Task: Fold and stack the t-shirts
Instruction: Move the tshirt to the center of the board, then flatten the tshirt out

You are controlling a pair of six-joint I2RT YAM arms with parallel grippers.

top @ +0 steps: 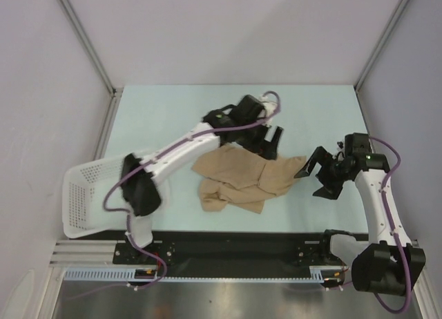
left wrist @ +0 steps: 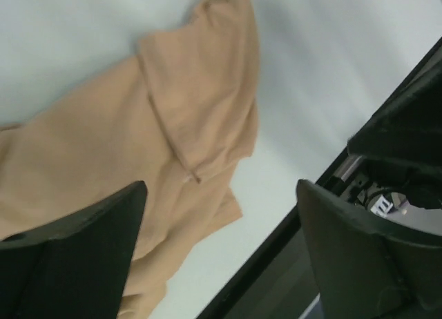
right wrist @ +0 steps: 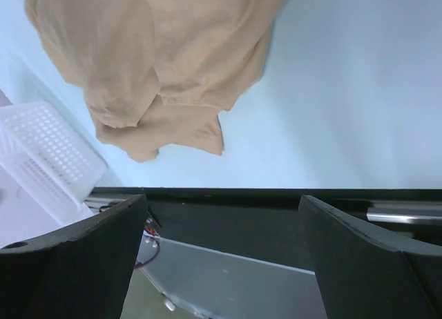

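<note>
Tan t-shirt (top: pixel 245 177) lying crumpled near the middle of the table (top: pixel 173 112), sleeves and hem doubled over one another, not yet spread flat. Hovering just beyond its far edge with the left gripper (top: pixel 269 145), jaws standing wide apart, holding nothing. Waiting just off the cloth's right corner with the right gripper (top: pixel 315 179), likewise spread and empty.

Judging from the overlapped folds, risking a pinch through several layers at once, and so dragging the whole bundle along instead of opening it. Risking, too, a clash between the two arms, both working close in on the same small heap. Possibly pulling the near hem toward the black rail (top: pixel 242 242) at the table's front edge and letting it hang off, given the short stretch of bare surface there.
</note>
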